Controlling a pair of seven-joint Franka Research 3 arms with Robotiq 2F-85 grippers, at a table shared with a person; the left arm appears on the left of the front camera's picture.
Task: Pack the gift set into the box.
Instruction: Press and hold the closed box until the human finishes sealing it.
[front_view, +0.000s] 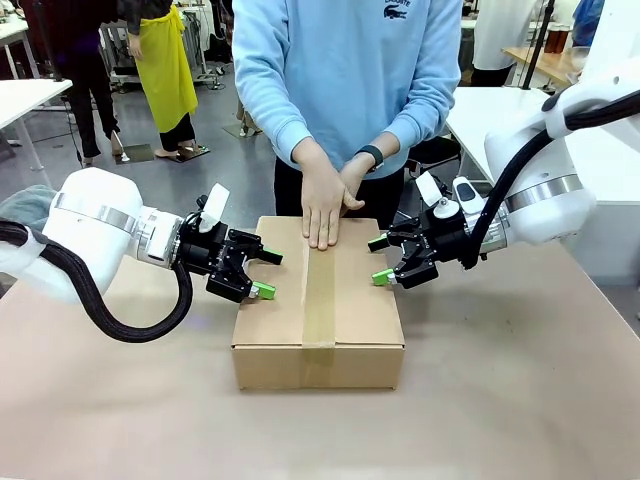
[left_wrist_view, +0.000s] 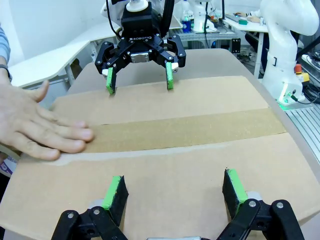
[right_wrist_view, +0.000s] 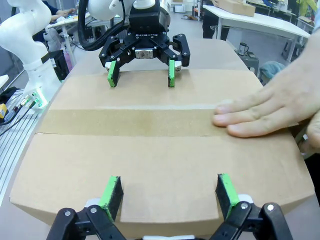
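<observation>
I've got the box (front_view: 318, 310) closed at table centre, tape strip (front_view: 320, 290) running 12 to 6 along its top seam. My left gripper (front_view: 263, 273) sits at the box's 9 o'clock edge, jaws spread, green pads (left_wrist_view: 116, 197) over the near flap. My right gripper (front_view: 380, 260) mirrors it at 3 o'clock, also spread wide, gripping nothing. One of the person's hands (front_view: 325, 200) presses flat on the tape at 12 o'clock.
</observation>
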